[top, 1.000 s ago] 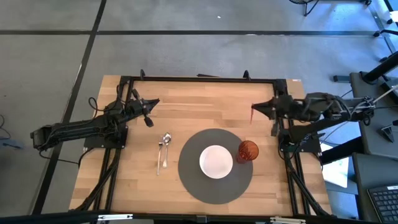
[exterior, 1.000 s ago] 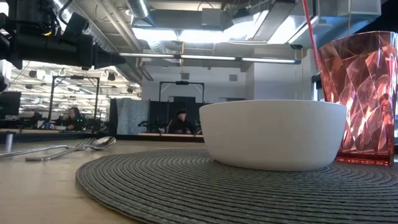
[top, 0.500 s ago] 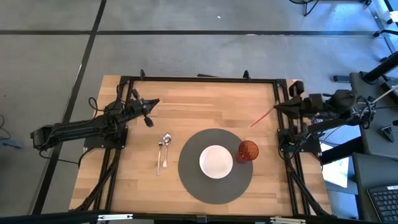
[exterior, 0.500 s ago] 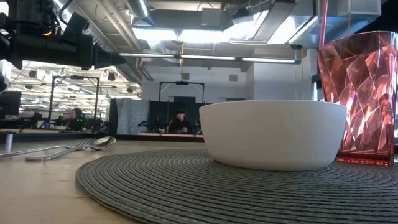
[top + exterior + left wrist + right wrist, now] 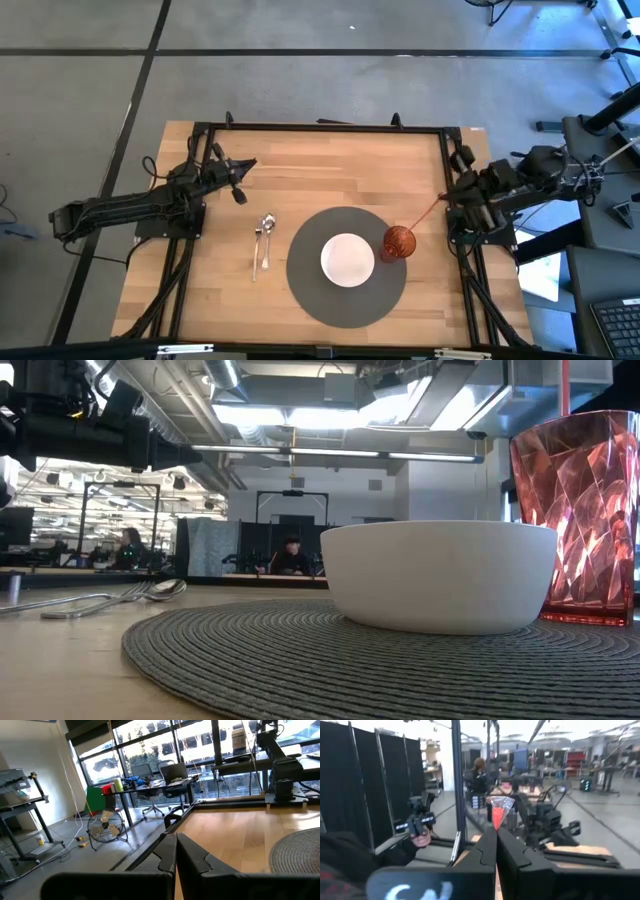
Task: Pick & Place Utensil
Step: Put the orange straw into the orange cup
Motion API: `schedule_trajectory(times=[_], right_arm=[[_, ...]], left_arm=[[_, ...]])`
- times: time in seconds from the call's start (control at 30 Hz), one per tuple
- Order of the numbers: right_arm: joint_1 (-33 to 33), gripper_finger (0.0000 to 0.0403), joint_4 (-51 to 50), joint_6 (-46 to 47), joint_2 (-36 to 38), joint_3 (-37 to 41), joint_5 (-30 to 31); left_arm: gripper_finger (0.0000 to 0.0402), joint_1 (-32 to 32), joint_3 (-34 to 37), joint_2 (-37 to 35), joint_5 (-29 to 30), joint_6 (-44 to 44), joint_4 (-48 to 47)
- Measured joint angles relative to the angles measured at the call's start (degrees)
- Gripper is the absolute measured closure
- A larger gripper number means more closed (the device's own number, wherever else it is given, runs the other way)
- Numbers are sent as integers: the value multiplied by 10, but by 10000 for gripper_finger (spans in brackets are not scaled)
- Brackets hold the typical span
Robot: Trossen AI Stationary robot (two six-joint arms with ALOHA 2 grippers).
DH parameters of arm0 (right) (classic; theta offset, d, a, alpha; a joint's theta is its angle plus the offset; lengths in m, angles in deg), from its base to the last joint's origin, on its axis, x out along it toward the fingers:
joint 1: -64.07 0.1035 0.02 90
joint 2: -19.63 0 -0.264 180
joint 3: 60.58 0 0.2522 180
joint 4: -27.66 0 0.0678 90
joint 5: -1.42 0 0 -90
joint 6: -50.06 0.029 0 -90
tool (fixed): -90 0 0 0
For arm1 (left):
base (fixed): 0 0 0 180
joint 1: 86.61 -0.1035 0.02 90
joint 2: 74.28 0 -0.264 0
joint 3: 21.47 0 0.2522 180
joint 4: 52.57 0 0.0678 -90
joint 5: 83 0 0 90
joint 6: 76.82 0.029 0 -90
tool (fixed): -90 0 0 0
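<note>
The right pincer stood at the right edge of the desk, its fingers pressed together on the end of a thin red straw. The straw slanted down from the pincer to the red faceted cup, its lower end at the cup's mouth; in the low view it rose straight above the cup's rim. The cup stood on the right rim of a round grey woven placemat, just beside a white bowl set at the mat's middle.

A spoon and a fork lay side by side on the bare wood to the left of the mat, apart from it, handles pointing toward the near edge.

The left pincer hung over the left rear part of the desk, well away from the cutlery, its fingers shut on nothing. In the right wrist view a person's hand held a dark pistol-shaped device beyond the desk.
</note>
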Motion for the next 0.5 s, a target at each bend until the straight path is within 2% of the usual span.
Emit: schedule_trajectory(times=[0.23,0.5], right_arm=[[10,403,56,-6,-72,26,-2],[46,403,23,-6,-107,28,-2]], left_arm=[[398,0,0,0,0,-9,0],[398,0,0,0,0,-5,0]])
